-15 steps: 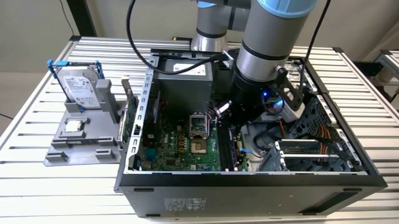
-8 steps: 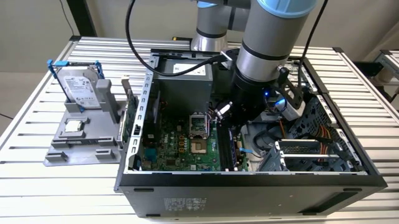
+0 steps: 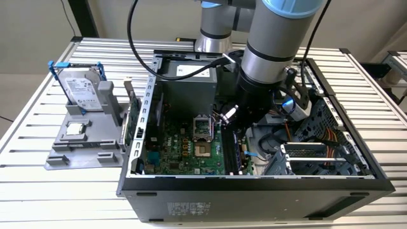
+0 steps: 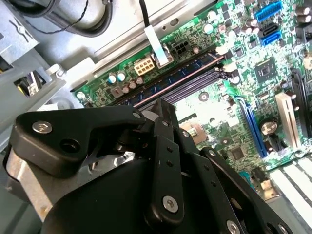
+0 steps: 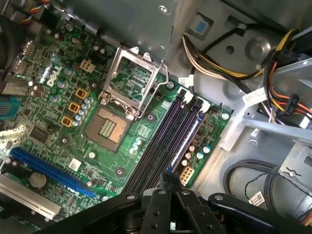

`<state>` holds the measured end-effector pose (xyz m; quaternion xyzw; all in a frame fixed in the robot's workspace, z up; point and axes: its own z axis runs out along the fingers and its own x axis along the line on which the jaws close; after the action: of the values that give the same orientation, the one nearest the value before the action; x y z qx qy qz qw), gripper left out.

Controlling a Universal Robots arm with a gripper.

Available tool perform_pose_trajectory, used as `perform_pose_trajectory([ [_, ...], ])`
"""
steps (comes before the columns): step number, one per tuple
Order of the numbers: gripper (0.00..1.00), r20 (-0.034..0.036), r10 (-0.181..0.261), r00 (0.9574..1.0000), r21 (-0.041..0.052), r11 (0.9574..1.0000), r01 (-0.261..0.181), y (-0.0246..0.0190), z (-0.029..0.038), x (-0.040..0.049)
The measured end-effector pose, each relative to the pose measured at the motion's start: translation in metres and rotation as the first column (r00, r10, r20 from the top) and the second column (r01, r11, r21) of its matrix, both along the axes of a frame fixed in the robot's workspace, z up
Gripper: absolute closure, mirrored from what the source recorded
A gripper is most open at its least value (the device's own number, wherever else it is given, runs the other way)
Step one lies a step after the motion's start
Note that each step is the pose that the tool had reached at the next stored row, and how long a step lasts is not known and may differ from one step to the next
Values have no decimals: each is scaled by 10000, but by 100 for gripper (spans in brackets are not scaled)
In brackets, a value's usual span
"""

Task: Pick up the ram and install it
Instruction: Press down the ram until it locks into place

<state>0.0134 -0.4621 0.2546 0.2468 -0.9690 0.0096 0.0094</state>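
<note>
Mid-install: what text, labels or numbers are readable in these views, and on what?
Nothing legible enough to quote.
hard drive label: too small.
power supply sticker: too small.
case sticker: blurred.
cable tag: too small.
motherboard printing: too small.

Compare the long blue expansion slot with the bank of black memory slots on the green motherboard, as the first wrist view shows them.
The long blue expansion slot is one blue strip; the black memory slots are several dark strips side by side. The blue slot runs crosswise to the memory slots. They lie on opposite sides of the square processor socket. Both are long, narrow and sit on the green motherboard.
</note>
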Motion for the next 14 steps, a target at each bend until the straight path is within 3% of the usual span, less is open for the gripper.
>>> perform_pose_trajectory([
  [6,100,-3,435,9991,4,9991,-435,0,0,0],
  [14,100,-7,1141,9935,4,9935,-1141,2,0,0],
])
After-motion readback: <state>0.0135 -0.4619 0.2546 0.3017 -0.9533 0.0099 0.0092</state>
